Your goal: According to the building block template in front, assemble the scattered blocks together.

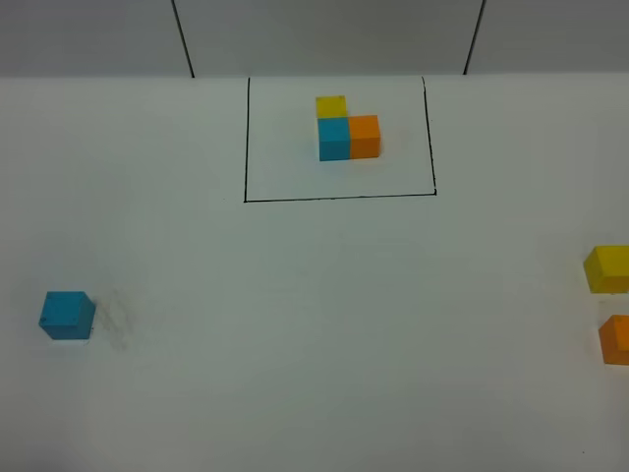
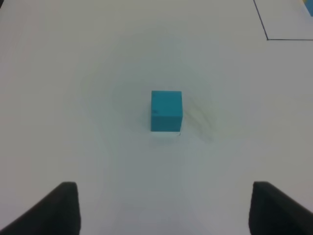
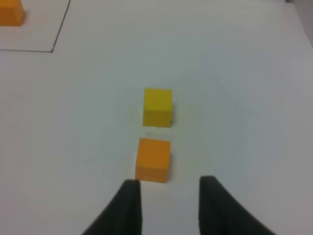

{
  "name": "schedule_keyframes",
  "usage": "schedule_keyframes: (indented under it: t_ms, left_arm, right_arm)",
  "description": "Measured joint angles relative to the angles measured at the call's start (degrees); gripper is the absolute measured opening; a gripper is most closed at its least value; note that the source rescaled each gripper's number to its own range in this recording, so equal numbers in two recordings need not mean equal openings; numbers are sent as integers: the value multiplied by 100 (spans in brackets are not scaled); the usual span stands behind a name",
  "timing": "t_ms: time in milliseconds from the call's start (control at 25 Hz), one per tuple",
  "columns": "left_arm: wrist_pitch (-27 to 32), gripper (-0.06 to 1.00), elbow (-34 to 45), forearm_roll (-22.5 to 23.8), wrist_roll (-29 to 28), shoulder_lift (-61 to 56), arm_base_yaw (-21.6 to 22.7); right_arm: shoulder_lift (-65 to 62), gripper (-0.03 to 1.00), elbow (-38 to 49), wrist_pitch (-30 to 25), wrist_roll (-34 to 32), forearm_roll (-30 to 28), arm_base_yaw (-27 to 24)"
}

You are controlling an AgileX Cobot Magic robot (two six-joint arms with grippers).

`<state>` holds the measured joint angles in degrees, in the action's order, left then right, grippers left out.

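Observation:
The building block template (image 1: 347,133) is a yellow, cyan and orange L-shaped cluster inside a black drawn rectangle at the far middle of the table. The scattered cyan cube (image 1: 67,316) lies at the near left. The scattered yellow cube (image 1: 607,268) and orange cube (image 1: 616,339) lie at the right edge, close together but apart. My left gripper (image 2: 166,210) is open wide and empty, with the cyan cube (image 2: 166,110) ahead of it. My right gripper (image 3: 170,208) is open and empty, just short of the orange cube (image 3: 153,160), with the yellow cube (image 3: 157,107) beyond. Neither gripper shows in the exterior view.
The white table (image 1: 295,324) carries the black rectangle outline (image 1: 339,198). A corner of the outline shows in the left wrist view (image 2: 267,38) and in the right wrist view (image 3: 53,50). A grey wall (image 1: 324,34) with two dark vertical lines stands behind the table.

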<state>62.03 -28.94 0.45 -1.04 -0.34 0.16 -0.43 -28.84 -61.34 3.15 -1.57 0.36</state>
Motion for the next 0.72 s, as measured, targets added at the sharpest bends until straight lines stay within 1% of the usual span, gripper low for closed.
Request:
schedule_keyframes:
  t_ms: [720]
  left_arm:
    - [-28, 62, -23, 0, -63, 67, 0]
  right_arm:
    - [0, 0, 0, 0, 0, 0, 0]
